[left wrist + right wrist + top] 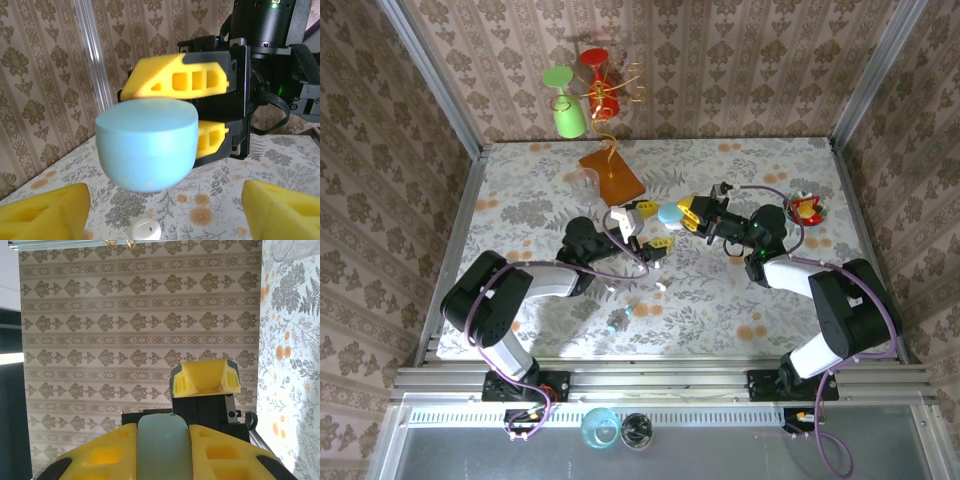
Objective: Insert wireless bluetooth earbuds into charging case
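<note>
Earbud, white, lies on the tabletop below the blue case. Right end effector is clamped on the case; left end effector gapes beside it.

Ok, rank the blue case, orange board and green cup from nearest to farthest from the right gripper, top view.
1. blue case, held in the right gripper.
2. orange board, back-left on the table.
3. green cup, by the back wall.

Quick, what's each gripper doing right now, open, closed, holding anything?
Left gripper: jaws open, holding nothing.
Right gripper: jaws closed on the light-blue case, held up off the table.
</note>
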You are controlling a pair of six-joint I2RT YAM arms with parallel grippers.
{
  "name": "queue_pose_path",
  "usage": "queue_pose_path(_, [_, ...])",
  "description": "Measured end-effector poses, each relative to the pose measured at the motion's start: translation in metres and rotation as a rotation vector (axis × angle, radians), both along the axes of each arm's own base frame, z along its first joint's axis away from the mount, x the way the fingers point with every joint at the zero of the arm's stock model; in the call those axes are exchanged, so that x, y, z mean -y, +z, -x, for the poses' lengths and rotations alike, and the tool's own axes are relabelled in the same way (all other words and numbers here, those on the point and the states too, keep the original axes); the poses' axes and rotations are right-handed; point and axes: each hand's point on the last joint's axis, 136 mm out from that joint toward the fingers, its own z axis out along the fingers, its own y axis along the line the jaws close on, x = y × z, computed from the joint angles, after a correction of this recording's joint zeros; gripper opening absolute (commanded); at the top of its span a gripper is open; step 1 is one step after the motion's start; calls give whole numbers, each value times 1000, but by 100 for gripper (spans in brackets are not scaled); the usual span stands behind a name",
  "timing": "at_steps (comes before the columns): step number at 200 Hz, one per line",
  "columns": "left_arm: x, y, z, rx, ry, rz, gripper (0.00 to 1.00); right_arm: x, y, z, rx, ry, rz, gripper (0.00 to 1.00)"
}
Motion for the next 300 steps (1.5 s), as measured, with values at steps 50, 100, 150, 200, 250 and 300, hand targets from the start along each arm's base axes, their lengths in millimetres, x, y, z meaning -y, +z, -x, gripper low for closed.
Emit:
queue_pose_path(50, [3, 11, -1, 1, -18, 23, 64, -5, 5, 3, 12, 22, -2, 12])
queue_pose_path(100, [6, 16, -1, 4, -35, 35, 56, -6, 5, 3, 13, 26, -1, 12])
queue_pose_path(150, [8, 14, -1, -2, -48, 32, 49, -6, 4, 4, 12, 26, -1, 11])
queue_pose_path(200, [9, 13, -1, -3, -52, 30, 49, -7, 3, 4, 8, 29, 1, 11])
queue_pose_path(250, [9, 13, 0, -3, -55, 29, 48, -8, 2, 4, 4, 31, 4, 10])
queue_pose_path(300, [9, 13, 0, -4, -55, 29, 49, -9, -4, 4, -22, 36, 16, 10])
